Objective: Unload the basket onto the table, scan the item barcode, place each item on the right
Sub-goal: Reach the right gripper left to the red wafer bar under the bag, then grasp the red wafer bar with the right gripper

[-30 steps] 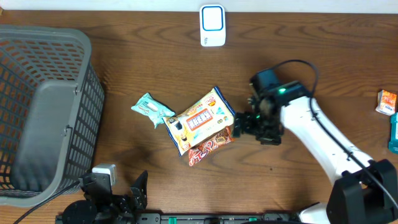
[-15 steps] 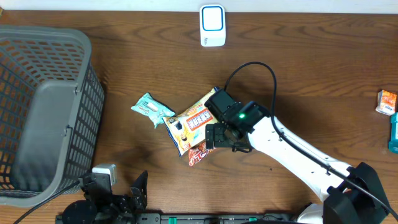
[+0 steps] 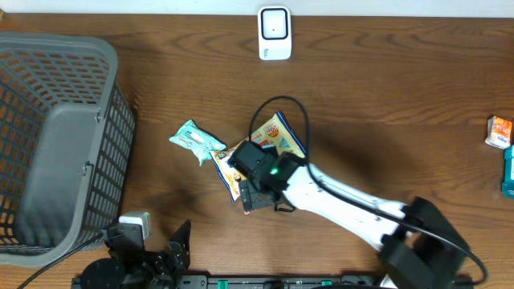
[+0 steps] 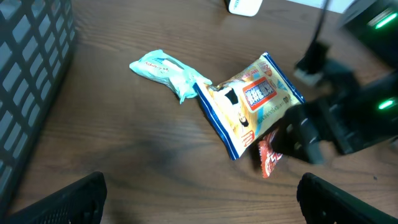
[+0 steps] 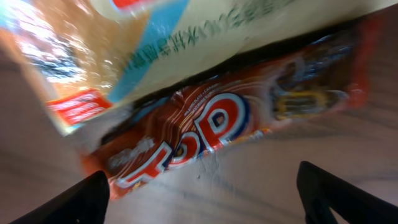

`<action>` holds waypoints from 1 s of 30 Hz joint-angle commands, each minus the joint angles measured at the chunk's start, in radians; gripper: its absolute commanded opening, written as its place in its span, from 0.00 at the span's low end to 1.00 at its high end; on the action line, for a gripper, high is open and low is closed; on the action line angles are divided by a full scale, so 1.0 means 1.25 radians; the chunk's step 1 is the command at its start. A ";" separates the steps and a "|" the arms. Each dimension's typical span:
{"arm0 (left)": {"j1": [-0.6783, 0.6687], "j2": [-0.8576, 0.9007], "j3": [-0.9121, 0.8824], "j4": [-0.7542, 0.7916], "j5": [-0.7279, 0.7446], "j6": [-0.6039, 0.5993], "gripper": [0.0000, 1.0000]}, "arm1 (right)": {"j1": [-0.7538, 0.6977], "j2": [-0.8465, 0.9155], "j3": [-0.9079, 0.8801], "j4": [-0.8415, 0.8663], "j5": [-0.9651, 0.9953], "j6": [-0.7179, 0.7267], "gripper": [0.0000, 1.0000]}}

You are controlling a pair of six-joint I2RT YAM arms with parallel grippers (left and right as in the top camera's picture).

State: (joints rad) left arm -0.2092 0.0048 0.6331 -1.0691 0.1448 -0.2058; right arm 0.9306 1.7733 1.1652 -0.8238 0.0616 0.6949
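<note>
In the middle of the wooden worktop [image 3: 385,104] lies a small heap of three wrapped snacks. A yellow-and-blue snack bag [image 4: 249,102] lies flat and printed side up. A red bar wrapper [image 5: 205,134] lettered "TOP" pokes out from under the bag's lower edge. A pale teal packet [image 3: 195,140] lies just beside the bag's left corner, though whether they touch cannot be told.

The right arm reaches in from the lower right, and its black head hangs over the lower half of the bag and over the red bar wrapper. In the right wrist view the right fingers [image 5: 348,199] stand wide apart at the two lower corners. The red bar wrapper runs slantwise across the gap ahead of them, with the bag's edge lapping over its top. Nothing is held; bare wood shows between the tips. That view is blurred, so contact with the wrapper cannot be judged.

The left arm sits low at the near left edge. Its left fingers [image 4: 68,202] are spread wide too, empty, well short of the snacks.

A white scanner [image 3: 274,32] with a blue-framed face stands at the far edge, well apart from the heap. A grey mesh basket [image 3: 120,120] fills the left side. At the right edge are a small orange carton [image 3: 499,131] and, near it, a teal item [image 3: 508,170] cut off by the frame.
</note>
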 commanded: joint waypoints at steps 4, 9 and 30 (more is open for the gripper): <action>0.003 0.000 0.004 0.001 0.004 0.002 0.98 | 0.044 0.060 -0.007 0.013 0.026 -0.037 0.84; 0.003 0.000 0.004 0.001 0.004 0.002 0.98 | 0.062 0.049 0.038 -0.032 0.033 -0.036 0.77; 0.003 0.000 0.004 0.001 0.004 0.002 0.98 | 0.085 0.201 0.128 -0.025 0.087 0.034 0.70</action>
State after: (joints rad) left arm -0.2092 0.0048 0.6331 -1.0691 0.1448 -0.2058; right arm 1.0271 1.9919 1.3209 -0.8307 0.1356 0.6857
